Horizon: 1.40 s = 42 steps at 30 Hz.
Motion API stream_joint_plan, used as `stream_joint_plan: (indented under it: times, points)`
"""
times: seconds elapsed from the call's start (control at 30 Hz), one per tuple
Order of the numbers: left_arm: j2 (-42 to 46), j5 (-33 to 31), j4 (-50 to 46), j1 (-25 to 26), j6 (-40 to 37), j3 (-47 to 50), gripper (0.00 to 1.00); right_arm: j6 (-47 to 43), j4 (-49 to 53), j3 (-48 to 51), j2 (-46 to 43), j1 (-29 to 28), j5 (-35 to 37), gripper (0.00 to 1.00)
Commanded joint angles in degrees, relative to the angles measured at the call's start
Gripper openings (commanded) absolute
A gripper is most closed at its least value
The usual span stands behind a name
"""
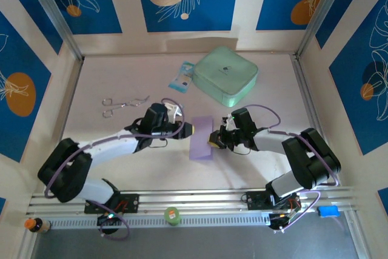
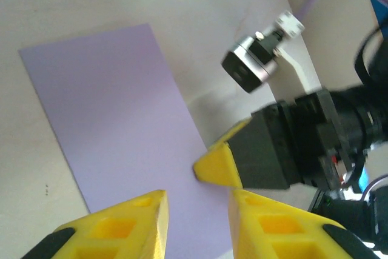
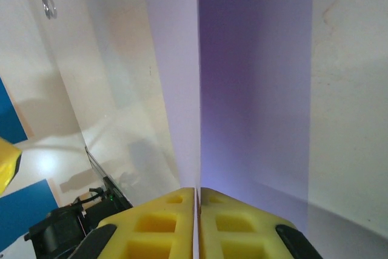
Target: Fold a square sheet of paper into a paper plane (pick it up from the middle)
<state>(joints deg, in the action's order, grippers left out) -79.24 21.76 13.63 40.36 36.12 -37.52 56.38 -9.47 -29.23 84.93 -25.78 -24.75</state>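
Square sheet of paper [image 1: 201, 139] lies folded over mid-tabletop [image 1: 109, 77], between the arms. Right end effector [image 1: 215, 141] is pressed together, pinching its right edge. Left end effector [image 2: 195, 198] is spread, hovering over it. Likely an early crease; next, carry the edge across, align, press.

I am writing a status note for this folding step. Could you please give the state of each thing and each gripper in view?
square sheet of paper: a rectangle, apparently folded in half, lying on the table.
left gripper: open, above the paper.
right gripper: shut on the paper's edge.
mint-green case: closed.
scissor-like tool: lying flat, away from both grippers.
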Motion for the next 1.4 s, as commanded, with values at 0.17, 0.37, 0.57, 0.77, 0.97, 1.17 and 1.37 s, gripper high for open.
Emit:
stream_joint_plan:
  times: [0.17, 0.37, 0.57, 0.77, 0.97, 1.17, 1.37]
  points:
    - [4.80, -7.53, 10.59, 9.33, -15.72, 6.67, 0.36, -2.70, 2.71, -3.28, 1.03, 0.20, -2.77, 0.15]
    - [1.95, -16.31, 6.89, 19.34, -29.76, 4.89, 0.44, -2.02, 1.90, -2.89, 1.37, 0.55, -2.68, 0.14]
    - [-3.78, -25.35, 3.97, 27.38, -37.73, 1.33, 0.52, -1.68, 1.50, -2.67, 1.35, 0.64, -2.69, 0.14]
    - [-9.23, -38.16, 1.16, 32.69, -43.10, -2.56, 0.54, -1.61, 1.50, -2.64, 1.03, 0.73, -2.82, 0.13]
    - [-12.29, -49.44, 0.28, 34.53, -44.60, -4.69, 0.54, -1.49, 1.50, -2.54, 0.77, 0.73, -2.84, 0.13]
    - [-12.99, -51.26, 0.45, 34.81, -44.73, -4.41, 0.54, -1.53, 1.48, -2.67, 0.94, 0.82, -2.81, 0.13]
    - [-14.31, -51.94, -0.66, 34.79, -43.75, -4.82, 0.53, -1.47, 1.53, -2.58, 0.78, 0.82, -2.75, 0.13]
